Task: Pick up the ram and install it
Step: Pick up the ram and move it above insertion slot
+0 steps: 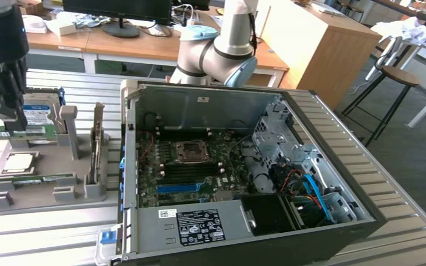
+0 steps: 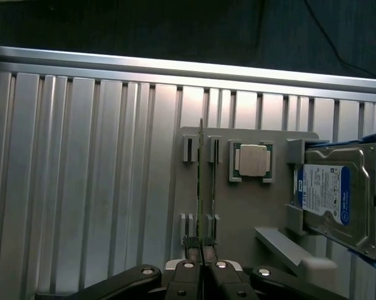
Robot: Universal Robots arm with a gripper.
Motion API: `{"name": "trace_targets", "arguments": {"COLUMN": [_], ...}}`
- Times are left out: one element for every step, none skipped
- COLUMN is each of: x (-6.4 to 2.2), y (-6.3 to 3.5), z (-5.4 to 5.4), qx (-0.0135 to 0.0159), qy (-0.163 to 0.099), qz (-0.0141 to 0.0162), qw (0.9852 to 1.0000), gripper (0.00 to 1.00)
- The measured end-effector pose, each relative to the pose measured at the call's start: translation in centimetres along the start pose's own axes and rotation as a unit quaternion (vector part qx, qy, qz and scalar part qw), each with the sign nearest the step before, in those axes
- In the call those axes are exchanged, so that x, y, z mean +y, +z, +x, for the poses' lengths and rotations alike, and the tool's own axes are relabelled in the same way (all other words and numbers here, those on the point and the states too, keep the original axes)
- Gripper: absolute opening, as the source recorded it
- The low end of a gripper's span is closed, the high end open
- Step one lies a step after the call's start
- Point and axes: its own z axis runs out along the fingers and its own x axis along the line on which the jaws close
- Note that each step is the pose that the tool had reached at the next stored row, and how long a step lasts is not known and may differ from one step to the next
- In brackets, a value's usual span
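The grey holder tray (image 2: 238, 212), at nine o'clock from the open computer case (image 1: 198, 108) in the exterior view, holds another ram stick on edge in its slots, a processor (image 2: 253, 161) and a hard drive (image 2: 331, 194). The gripper (image 2: 200, 242), clenched, holds the ram up above the tray.

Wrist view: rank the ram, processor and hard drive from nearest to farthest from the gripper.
Measured from the gripper:
1. ram: held between the gripper's fingers, lifted above the holder.
2. processor: in the holder pocket beside the other ram stick.
3. hard drive: beyond the processor, at the holder's far side.
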Motion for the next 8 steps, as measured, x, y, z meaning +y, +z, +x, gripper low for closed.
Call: {"name": "trace_targets", "arguments": {"x": [0.01,0.02,0.02,0.03,0.04,0.05,0.06,0.07], "y": [-0.20,-0.38,-0.56,-0.74,-0.92,-1.11,-1.32,-1.52], "z": [0.0,0.0,0.0,0.0,0.0,0.0,-0.1,-0.1], "qx": [0.0000,-0.0001,-0.0001,-0.0001,0.0000,-0.0001,-0.0001,-0.0001], "qy": [0.000,0.000,0.000,0.000,0.000,0.000,0.000,0.000], "qz": [0.0000,0.0000,0.0000,0.0000,0.0001,0.0000,0.0000,0.0000], "qw": [1.0000,1.0000,1.0000,1.0000,1.0000,1.0000,1.0000,1.0000], "gripper": [0.11,0.11,0.11,0.11,0.11,0.11,0.11,0.11]}}
